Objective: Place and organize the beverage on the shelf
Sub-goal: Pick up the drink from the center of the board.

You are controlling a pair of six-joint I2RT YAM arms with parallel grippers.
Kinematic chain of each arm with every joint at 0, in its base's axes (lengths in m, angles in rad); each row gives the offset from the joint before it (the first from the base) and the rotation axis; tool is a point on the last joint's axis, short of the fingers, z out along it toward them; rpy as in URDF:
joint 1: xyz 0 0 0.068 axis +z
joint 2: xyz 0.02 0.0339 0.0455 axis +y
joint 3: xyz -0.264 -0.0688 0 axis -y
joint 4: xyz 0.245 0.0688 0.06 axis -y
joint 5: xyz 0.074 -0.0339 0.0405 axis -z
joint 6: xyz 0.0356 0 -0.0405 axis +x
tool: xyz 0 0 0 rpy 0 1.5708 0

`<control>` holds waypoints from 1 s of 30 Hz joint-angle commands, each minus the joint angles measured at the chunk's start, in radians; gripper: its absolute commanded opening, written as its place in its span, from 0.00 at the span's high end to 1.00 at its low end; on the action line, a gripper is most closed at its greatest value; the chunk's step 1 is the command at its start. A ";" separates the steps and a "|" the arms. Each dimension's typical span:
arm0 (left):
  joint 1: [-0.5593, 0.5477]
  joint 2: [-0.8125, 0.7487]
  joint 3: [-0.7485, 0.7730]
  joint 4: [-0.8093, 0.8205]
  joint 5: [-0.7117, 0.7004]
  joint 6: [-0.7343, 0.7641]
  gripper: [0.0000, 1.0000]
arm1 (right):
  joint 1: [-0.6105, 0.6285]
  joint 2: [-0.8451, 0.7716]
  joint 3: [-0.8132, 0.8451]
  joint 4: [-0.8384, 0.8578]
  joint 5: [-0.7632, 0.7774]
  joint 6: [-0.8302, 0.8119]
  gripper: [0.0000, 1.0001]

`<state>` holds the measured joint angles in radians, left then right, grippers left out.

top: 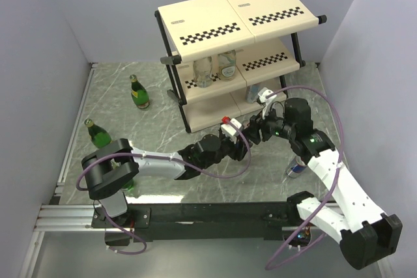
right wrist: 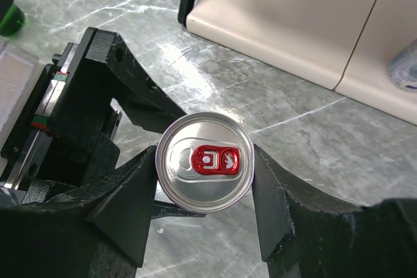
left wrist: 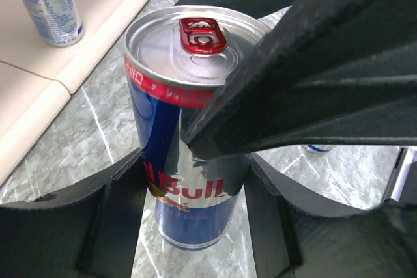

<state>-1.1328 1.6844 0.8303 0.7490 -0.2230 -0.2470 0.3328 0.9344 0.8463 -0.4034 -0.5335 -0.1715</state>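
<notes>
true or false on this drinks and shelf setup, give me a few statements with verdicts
1. The left gripper and the right gripper both grip the same can. True.
2. The can's tab is blue. False: it is red.
3. Two clear bottles stand on the middle tier of the shelf. True.
4. All the green bottles are on the shelf. False: these three stand on the table, left of the shelf.

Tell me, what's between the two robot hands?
A silver-and-blue can: both wrist views show it gripped, by the left gripper and by the right gripper.
</notes>
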 commanded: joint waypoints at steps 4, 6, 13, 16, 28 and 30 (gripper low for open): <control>0.011 0.004 0.059 0.095 0.010 -0.003 0.41 | 0.040 -0.032 -0.006 0.064 0.090 -0.019 1.00; 0.016 0.005 0.053 0.111 0.014 -0.002 0.46 | 0.048 -0.032 -0.009 0.072 0.095 -0.014 1.00; 0.033 0.001 0.047 0.162 0.008 0.009 1.00 | 0.049 -0.022 0.010 0.061 0.092 0.012 0.78; 0.034 0.000 0.027 0.203 -0.001 0.017 1.00 | 0.049 -0.022 0.023 0.055 0.092 0.013 0.43; 0.036 -0.006 -0.099 0.381 -0.082 0.040 1.00 | 0.046 -0.016 0.080 0.028 0.067 0.017 0.16; 0.038 -0.008 -0.108 0.383 -0.091 0.048 1.00 | 0.040 -0.020 0.085 0.021 0.064 0.012 0.15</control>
<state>-1.0981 1.6993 0.7174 0.9569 -0.2832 -0.2211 0.3748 0.9230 0.8776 -0.3874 -0.4568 -0.1574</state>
